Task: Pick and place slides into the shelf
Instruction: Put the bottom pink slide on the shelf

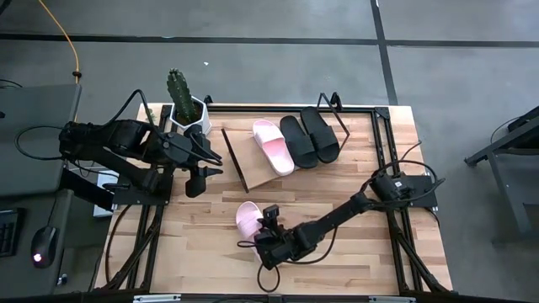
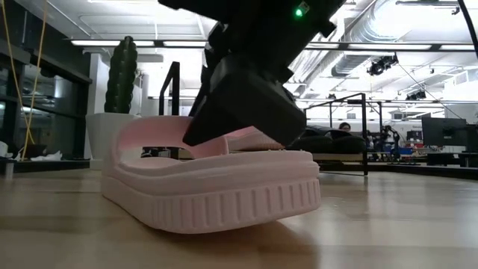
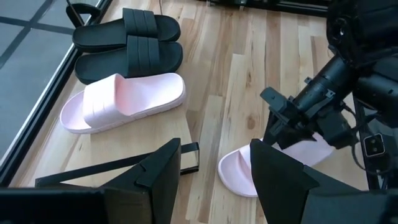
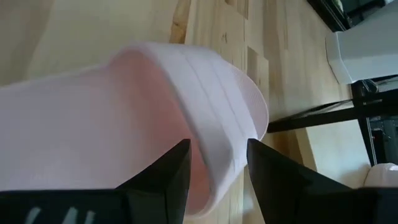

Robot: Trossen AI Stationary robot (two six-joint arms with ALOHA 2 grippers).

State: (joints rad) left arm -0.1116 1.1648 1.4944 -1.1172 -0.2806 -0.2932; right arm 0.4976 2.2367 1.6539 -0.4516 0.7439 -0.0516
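The right hand point(image 1: 263, 244) is part open at the strap of the loose pink slide point(image 1: 248, 219), whose long axis points up-table toward the shelf point(image 1: 253, 164); the left hand point(image 1: 195, 181) is released.

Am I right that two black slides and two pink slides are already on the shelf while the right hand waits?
Not quite: the high view shows only one pink slide on the shelf. The other pink slide lies on the table with the right hand at its strap. The two black slides are there.
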